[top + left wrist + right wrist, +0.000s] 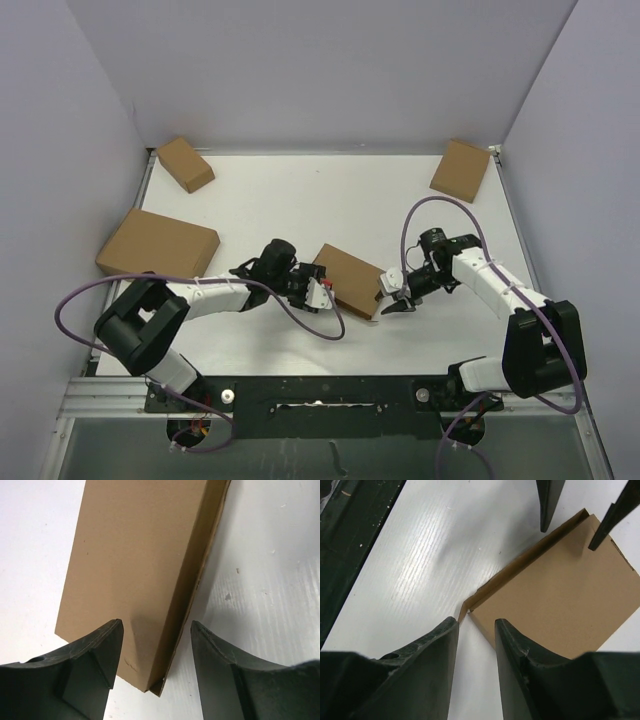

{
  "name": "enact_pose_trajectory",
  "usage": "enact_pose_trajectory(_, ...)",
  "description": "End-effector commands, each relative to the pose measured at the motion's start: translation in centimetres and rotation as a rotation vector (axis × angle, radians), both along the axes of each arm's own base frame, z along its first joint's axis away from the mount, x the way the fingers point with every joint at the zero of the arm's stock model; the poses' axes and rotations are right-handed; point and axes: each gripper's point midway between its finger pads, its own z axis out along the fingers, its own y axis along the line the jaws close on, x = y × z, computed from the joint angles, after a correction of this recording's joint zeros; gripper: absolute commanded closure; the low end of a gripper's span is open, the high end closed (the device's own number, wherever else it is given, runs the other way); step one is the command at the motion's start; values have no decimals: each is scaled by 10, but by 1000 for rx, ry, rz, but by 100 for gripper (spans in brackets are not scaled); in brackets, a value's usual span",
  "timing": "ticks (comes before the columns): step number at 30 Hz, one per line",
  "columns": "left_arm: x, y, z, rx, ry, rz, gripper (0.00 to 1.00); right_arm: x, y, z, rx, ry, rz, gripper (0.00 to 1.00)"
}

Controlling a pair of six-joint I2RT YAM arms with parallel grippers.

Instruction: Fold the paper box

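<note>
A white table [300, 200] sat between pale lilac walls. The box [352, 275] lay flat near its centre, lid down, its long axis seemingly running from 10 to 4 o'clock. Both arms met it from opposite ends, neither clearly nearer.

The left gripper [318, 293] was at the box's 8 o'clock corner. Its arm lay low across the table, pointing toward 3 o'clock. Its jaws stood apart astride that corner, one over the lid and one beside the wall, with no pad visibly pressing.

The right gripper [393, 302] sat at the 4 o'clock corner, its forearm reaching back toward 3 o'clock. Its jaws were slightly parted and empty, with the loose corner flap just ahead, toward the 11 o'clock side in the wrist view. That flap is probably the next thing to tuck.
</note>
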Motion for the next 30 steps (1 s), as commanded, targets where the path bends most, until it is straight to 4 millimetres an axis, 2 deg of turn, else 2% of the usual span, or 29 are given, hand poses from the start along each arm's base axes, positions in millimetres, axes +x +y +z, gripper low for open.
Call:
enact_pose_trajectory(1,8,-12,3,-28,-54,-14,45,-3,9,0,24,-32,33,64)
enact_pose_trajectory(9,-2,-10,-6,-15,-12,-35,46,-14,13,-4,25,-89,95,62)
enact_pose_trajectory(14,-2,-10,-12,-3,-2,-31,53,-19,14,-8,33,-135,136,61)
enact_pose_trajectory(18,-2,-9,-16,7,7,-29,54,-23,16,-15,20,-177,174,59)
enact_pose_trajectory(30,-3,-7,-21,19,11,-23,64,-21,19,-33,-40,-245,209,60)
